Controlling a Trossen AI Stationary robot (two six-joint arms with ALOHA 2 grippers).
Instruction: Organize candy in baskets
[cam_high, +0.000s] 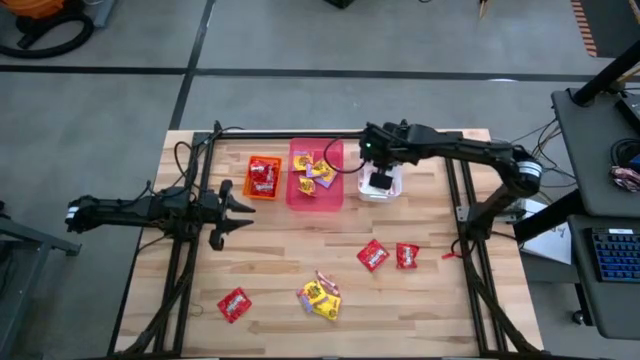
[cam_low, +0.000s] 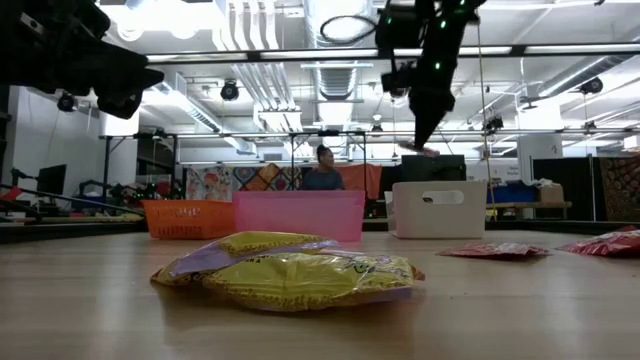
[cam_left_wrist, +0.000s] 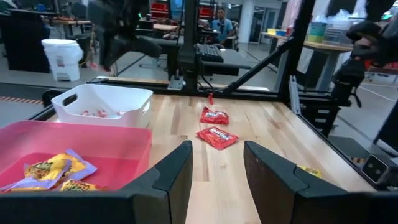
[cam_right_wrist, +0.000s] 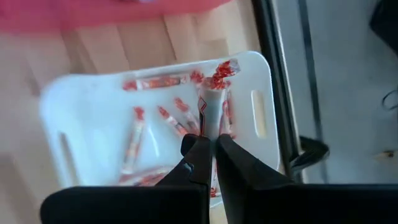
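A: Where is the right gripper (cam_right_wrist: 211, 146) and what has it got?

B: It hangs above the white translucent plastic bin (cam_high: 381, 184) at the far side of the wooden table (cam_high: 290, 260); its 2 fingers are pinched together on a thin red-and-white wrapped stick (cam_right_wrist: 210, 112), which sticks out roughly level over the bin; several more such sticks (cam_right_wrist: 149, 82) lie on the bin's floor.

A: And the left gripper (cam_high: 240, 208)?

B: It waits over the table's left side, just in front of the small orange plastic bin (cam_high: 264, 177); its fingers stand partly apart with nothing between them.

A: How do the bins sit?

B: 3 in a row along the far edge; orange on the left with red packets inside, the larger pink-red plastic bin (cam_high: 316, 174) in the middle holding yellow packets with red print (cam_left_wrist: 56, 171), white on the right.

A: What is loose on the table?

B: 2 red square packets (cam_high: 388, 256) side by side right of centre; 1 more red packet (cam_high: 234, 304) near the front left; a small heap of yellow packets (cam_high: 320, 296) at the front centre.

A: Anything beyond the table?

B: A person (cam_low: 323, 172) is seated in the room behind.
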